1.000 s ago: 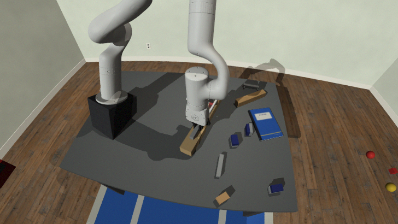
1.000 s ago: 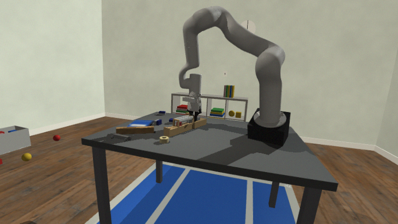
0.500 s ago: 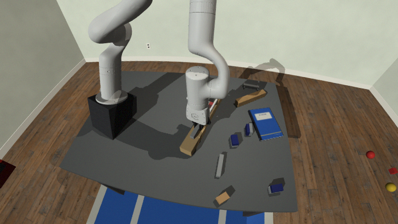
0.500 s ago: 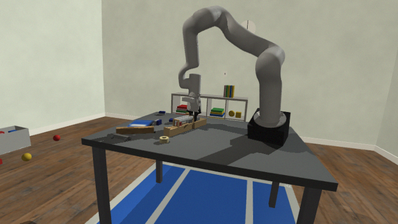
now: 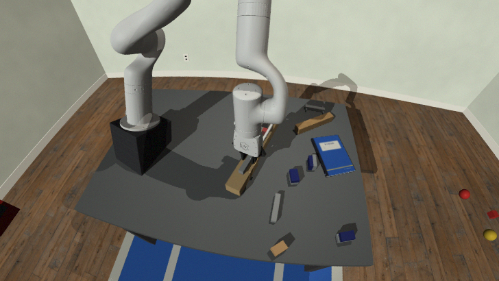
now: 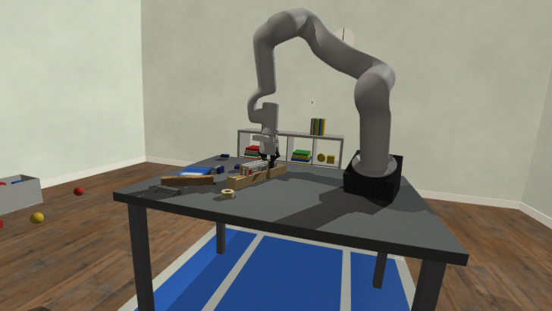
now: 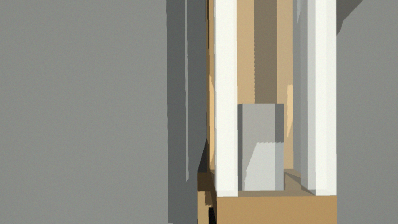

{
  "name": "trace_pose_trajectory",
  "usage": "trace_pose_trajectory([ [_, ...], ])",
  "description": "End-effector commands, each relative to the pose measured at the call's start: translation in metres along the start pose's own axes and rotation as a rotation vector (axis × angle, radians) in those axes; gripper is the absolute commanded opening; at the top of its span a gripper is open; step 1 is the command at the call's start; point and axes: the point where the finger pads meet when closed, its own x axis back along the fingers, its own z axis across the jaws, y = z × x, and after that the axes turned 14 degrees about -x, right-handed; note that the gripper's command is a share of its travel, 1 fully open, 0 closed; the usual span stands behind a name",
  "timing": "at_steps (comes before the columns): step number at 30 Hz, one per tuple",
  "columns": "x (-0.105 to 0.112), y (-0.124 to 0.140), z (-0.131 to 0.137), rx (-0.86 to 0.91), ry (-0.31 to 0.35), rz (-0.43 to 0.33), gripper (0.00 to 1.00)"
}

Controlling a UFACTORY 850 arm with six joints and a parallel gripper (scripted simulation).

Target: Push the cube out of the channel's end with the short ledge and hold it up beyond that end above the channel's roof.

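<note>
The wooden channel (image 5: 251, 164) lies on the dark table, running from near to far, and it also shows in the exterior view (image 6: 255, 175). A grey stick (image 5: 244, 166) lies along its open trough. In the wrist view the stick's end (image 7: 260, 147) sits between the channel's white rails (image 7: 225, 95). My gripper (image 5: 250, 160) points straight down just above the stick, with its fingers open on either side of it and not clamping it. A small red patch (image 5: 264, 129), probably the cube, shows in the channel behind my wrist, mostly hidden.
A blue book (image 5: 332, 154), a wooden beam (image 5: 313, 123), a loose grey bar (image 5: 275, 208), several blue blocks (image 5: 293, 175) and a small wooden block (image 5: 279, 248) lie to the right. A tape roll (image 6: 227, 193) sits near the channel. The black robot base (image 5: 140, 142) stands to the left.
</note>
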Motion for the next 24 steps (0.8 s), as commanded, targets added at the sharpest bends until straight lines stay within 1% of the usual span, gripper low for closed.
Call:
trace_pose_trajectory([
  [1,0.0006,-0.0002,0.0008,0.0,0.002,0.0,0.39],
  [20,0.0006,-0.0002,0.0008,0.0,0.002,0.0,0.39],
  [24,0.0037,-0.0002,0.0008,0.0,0.002,0.0,0.39],
])
